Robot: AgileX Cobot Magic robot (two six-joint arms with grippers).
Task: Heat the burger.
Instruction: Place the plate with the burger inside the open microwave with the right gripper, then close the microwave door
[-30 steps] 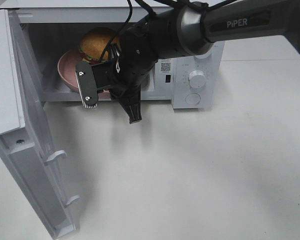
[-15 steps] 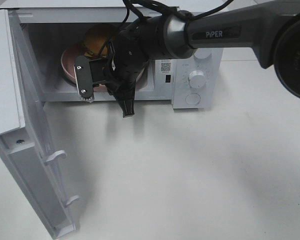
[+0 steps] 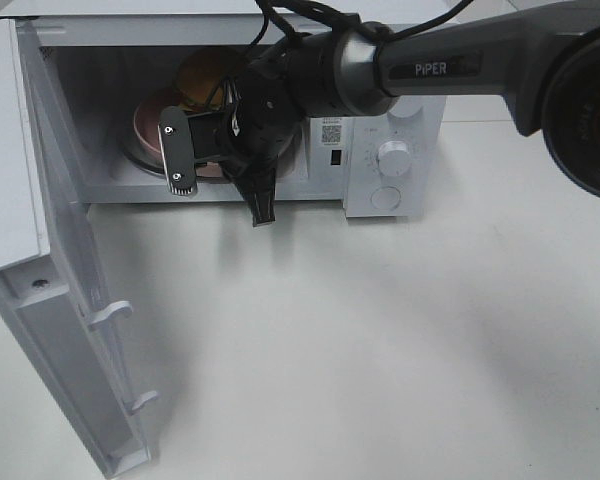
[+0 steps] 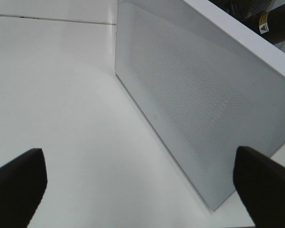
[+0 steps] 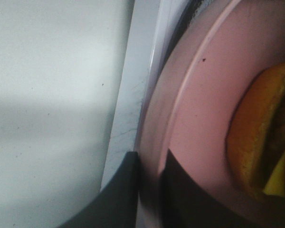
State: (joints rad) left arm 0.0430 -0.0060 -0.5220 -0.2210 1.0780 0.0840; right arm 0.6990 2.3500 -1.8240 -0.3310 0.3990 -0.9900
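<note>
Since the door point(image 3: 40, 300) hangs wide open toward 8 o'clock, the high camera looks right into the microwave point(image 3: 410, 110) at 12 o'clock on the table point(image 3: 430, 330). The burger point(image 3: 202, 78) is inside the cavity on a pink plate point(image 3: 150, 125), on the plate's 12 o'clock side. The right arm point(image 3: 320, 75) reaches in from 2 o'clock and its wrist blocks the front of the plate, so you can't see the pincer tips from up here. The dial point(image 3: 392, 156) is at 3 o'clock of the cavity with nothing on it.

Left wrist cam: the left gripper point(image 4: 141, 183) is spread wide with nothing between the tips, parked just outside the door's mesh panel point(image 4: 194, 95).

Right wrist cam: the right gripper point(image 5: 149, 175) is narrow, one dark finger on each side of the plate's rim, so I'd call it pinched on the plate. The plate overhangs the cavity's front sill point(image 5: 128, 118) a bit, and a slice of bun and cheese shows further in.

So I reckon this is the loading step, nearly done. The next move calls for letting go of the rim and backing straight out toward 6 o'clock without dragging the plate. After that it's the door, then the dial
</note>
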